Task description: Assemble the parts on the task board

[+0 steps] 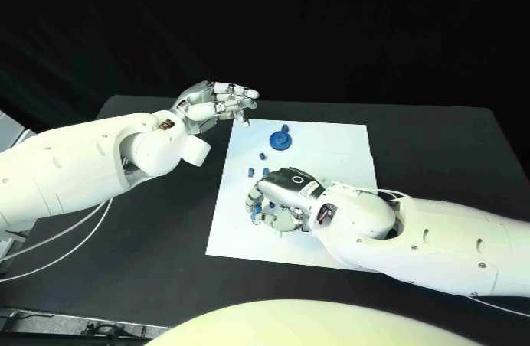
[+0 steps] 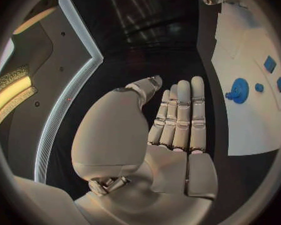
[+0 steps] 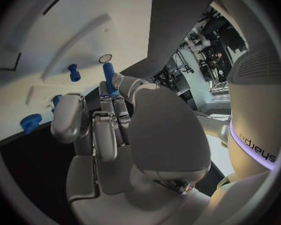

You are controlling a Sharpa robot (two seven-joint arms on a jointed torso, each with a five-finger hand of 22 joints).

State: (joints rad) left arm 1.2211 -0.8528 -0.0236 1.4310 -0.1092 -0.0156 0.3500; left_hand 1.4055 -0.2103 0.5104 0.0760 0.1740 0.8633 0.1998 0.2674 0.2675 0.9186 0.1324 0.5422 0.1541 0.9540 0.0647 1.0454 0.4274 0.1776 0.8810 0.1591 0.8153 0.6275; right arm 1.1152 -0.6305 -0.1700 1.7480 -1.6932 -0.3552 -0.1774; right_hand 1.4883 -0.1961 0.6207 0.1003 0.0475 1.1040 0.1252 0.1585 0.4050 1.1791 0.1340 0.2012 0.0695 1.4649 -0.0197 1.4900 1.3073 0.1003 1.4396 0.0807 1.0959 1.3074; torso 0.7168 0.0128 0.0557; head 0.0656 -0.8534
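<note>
The right hand (image 3: 115, 120) pinches a blue peg (image 3: 108, 75), long axis pointing toward the task board (image 1: 332, 143) just beneath — the left hand (image 1: 217, 99) hovers empty, fingers apart, off the board's far-left corner.

**Legible markings**

One partial marking can be read: dark lettering along a white curved housing (image 3: 256, 144), just beside its violet light strip, in the right wrist view. It runs sideways and seems cut off; the letters look like "sharpa", but the reading is uncertain. No lettering or numbers can be made out on the task board (image 1: 320, 143).
</note>
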